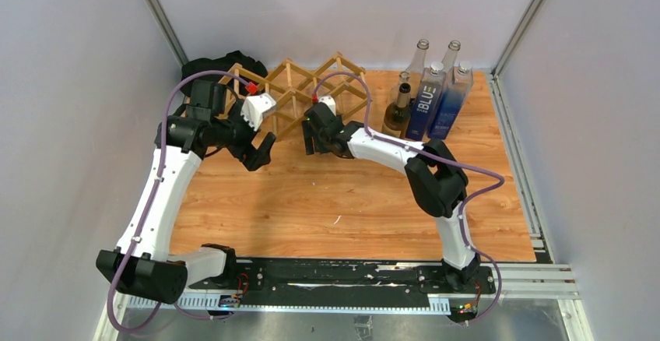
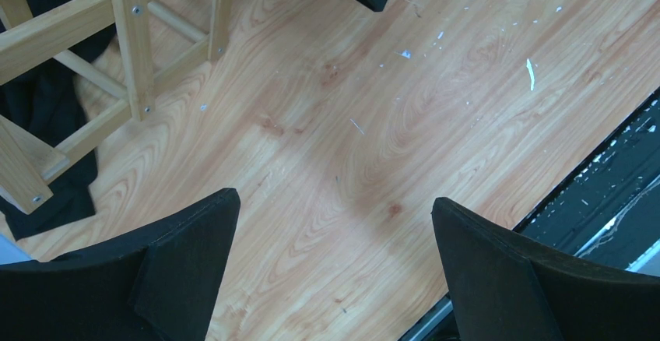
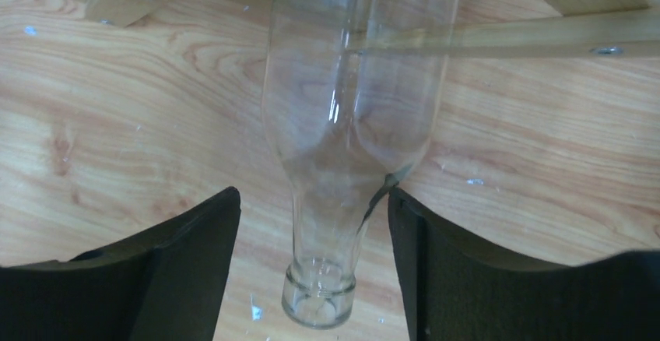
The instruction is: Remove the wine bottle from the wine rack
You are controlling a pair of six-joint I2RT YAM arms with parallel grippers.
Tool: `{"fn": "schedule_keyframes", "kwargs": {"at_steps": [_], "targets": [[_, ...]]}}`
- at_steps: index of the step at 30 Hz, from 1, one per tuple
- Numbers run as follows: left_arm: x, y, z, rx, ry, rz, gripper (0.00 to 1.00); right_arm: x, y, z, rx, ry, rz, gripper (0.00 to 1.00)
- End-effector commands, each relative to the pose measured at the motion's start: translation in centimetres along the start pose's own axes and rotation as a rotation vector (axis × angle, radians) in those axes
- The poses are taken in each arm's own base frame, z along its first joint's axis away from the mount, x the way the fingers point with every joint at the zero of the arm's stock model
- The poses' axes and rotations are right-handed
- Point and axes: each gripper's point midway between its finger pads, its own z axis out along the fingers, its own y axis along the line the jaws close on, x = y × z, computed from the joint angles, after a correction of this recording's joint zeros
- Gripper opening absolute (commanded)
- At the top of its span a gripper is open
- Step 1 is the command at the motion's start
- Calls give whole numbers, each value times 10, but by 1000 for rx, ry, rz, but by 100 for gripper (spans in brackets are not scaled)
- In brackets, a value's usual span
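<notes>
Light wood slats form the wine rack, which is seen from the top camera standing at the back of the wood-grain table. A black cloth is bunched behind its left end, and a group of upright bottles stands just beside its right end. The left gripper is held in front of the rack's left part. The right gripper is set against the rack's front near the middle.

From the left wrist, the left gripper is shown with its jaws spread wide, only tabletop between them. A corner of the wine rack is seen at upper left, with the black cloth behind it.

From the right wrist, the wine bottle, of clear glass, is seen lying with its body among the rack's slats and its neck pointing out toward the camera. The neck is straddled by the right gripper, whose jaws stand apart and unclamped. A gap is visible at one finger; whether the other touches the shoulder cannot be told.
</notes>
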Motion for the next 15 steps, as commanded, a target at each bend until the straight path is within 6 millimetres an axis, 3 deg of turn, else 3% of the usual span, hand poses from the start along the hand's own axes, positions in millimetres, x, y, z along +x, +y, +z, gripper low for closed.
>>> {"fn": "schedule_keyframes", "kwargs": {"at_steps": [1,6,11,15], "targets": [[0,-5,-4,10,-26,27,100,-10,-2,11,44,-39,0,69],[0,-8,-3,24,-32,28,100,-11,-4,14,48,-50,0,55],[0,-10,-4,35,-40,34,100,-7,-6,5,32,-59,8,35],[2,-12,-2,46,-38,44,100,-6,-6,-12,4,-70,34,3]]}}
